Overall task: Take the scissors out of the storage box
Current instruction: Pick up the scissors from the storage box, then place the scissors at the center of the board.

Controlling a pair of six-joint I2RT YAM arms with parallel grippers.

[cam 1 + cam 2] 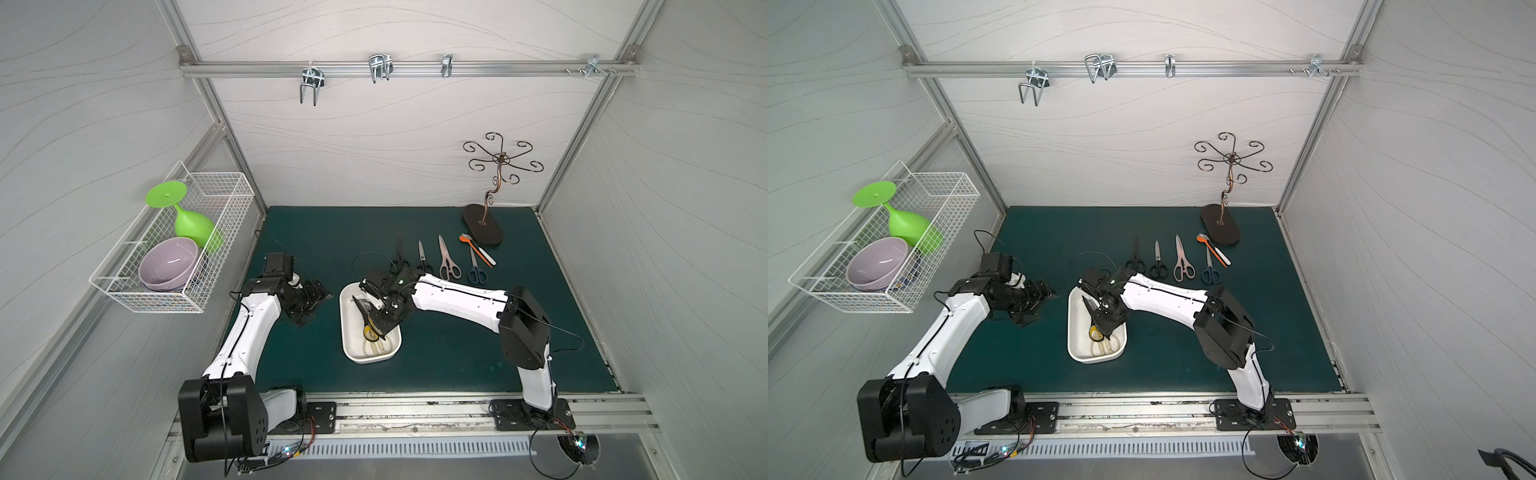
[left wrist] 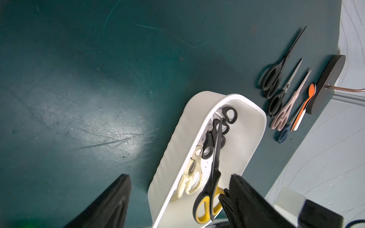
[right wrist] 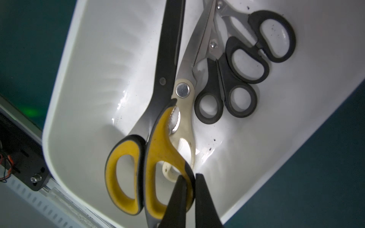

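In both top views the storage box (image 1: pixel 348 338) stands in the middle of the dark green mat (image 1: pixel 436 365). The right gripper (image 1: pixel 376 330) reaches down into it at the yellow-handled scissors (image 1: pixel 368 332). A row of four scissors (image 1: pixel 446 259) lies on the mat beyond the box. The left gripper (image 1: pixel 309 309) hovers beside the box and touches nothing.

In the left wrist view the fingers (image 2: pixel 114 199) of the left gripper stand wide apart and empty, and the box is just in front of them.

In the right wrist view the right gripper (image 3: pixel 190 189) is clenched on the outer rim of one handle loop of the yellow-handled scissors. These lie partly over the cream-handled pair (image 3: pixel 185 118). Two small black-handled pairs (image 3: pixel 237 92) lie beside.

The grip is thin and far from the pivot, so the blades will probably hang down when lifted. The lift should be slow and straight up until the tips pass the box wall, then go to the row. If the box comes up too, the left gripper can hold its rim.
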